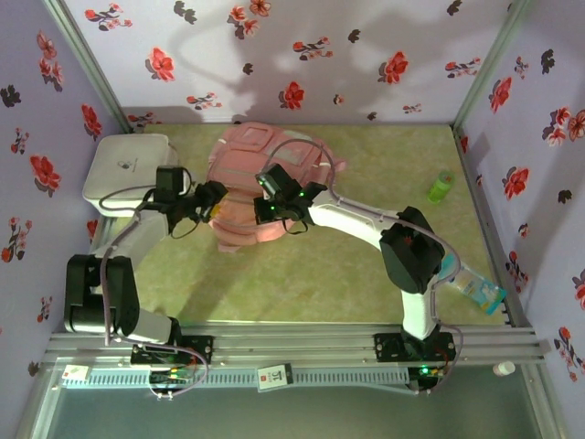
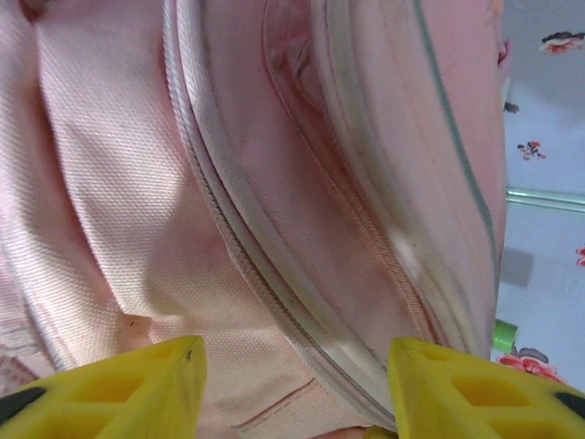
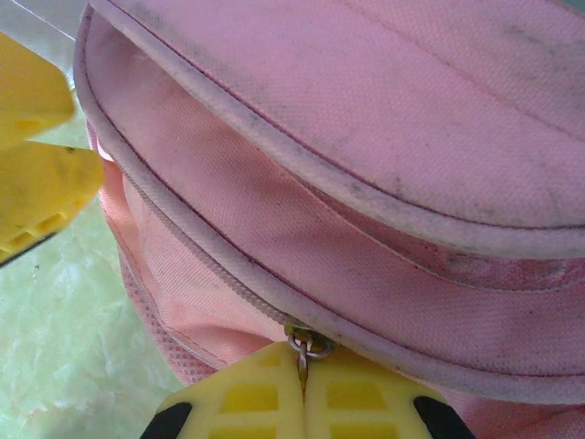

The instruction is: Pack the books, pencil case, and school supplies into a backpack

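Right claw [image 3: 304, 393] is pinched shut on the zip pull [image 3: 309, 346] of the backpack [image 3: 384, 165]. Left claw [image 2: 294, 361] stands apart, empty, facing its fabric. Packing seems barely begun, since a blue pencil case lies on the bench [image 1: 274, 293].

Toward the back middle of the mottled green tabletop [image 1: 366, 265]: large pink fabric backpack [image 1: 260, 165]. Left of the backpack, near it: white rounded plastic box [image 1: 128, 165]. Right of the backpack, well apart, by the side wall: small green bottle-like object [image 1: 441, 186]. Right of and nearer than the backpack, under the right arm: clear and blue pencil case [image 1: 480, 291]. Against the backpack's left side: left pincer [image 1: 216, 199], jaws apart. At its near edge: right pincer [image 1: 274, 213], clamped on the small metal zipper pull [image 3: 306, 346].
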Available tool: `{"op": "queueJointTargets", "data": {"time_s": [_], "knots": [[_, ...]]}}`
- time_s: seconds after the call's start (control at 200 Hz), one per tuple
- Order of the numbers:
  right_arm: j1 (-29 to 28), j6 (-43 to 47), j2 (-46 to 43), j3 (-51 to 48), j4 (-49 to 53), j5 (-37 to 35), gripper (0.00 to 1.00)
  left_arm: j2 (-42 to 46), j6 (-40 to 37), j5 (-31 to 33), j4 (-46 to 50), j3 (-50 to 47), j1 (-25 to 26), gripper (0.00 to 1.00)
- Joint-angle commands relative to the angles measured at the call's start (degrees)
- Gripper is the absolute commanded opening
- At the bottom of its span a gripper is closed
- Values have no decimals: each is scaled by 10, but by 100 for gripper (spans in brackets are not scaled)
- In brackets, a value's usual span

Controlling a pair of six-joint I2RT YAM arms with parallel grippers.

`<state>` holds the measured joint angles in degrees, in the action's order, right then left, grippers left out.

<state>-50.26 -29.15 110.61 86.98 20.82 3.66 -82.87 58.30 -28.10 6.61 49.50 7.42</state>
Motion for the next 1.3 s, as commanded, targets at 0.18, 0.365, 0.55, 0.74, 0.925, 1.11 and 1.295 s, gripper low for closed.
{"op": "queueJointTargets", "data": {"time_s": [0.18,0.365,0.55,0.74,0.925,1.11,1.295], "knots": [[-8,-10,11,19,-20,21,0,-47,35,-18,-70,14,17,45],[-8,-13,8,11,-4,-4,0,-63,26,-6,-67,20,20,24],[-1,-10,-15,-20,37,-80,1,-50,-14,23,-23,34,20,7],[27,14,-58,-84,37,-95,6,-29,-74,40,37,55,20,0],[60,36,-73,-96,54,-103,6,-11,-112,47,83,62,21,0],[96,72,-65,-88,74,-108,5,-3,-159,46,139,67,23,0],[132,100,-45,-66,84,-107,5,9,-199,44,183,54,23,0]]}}
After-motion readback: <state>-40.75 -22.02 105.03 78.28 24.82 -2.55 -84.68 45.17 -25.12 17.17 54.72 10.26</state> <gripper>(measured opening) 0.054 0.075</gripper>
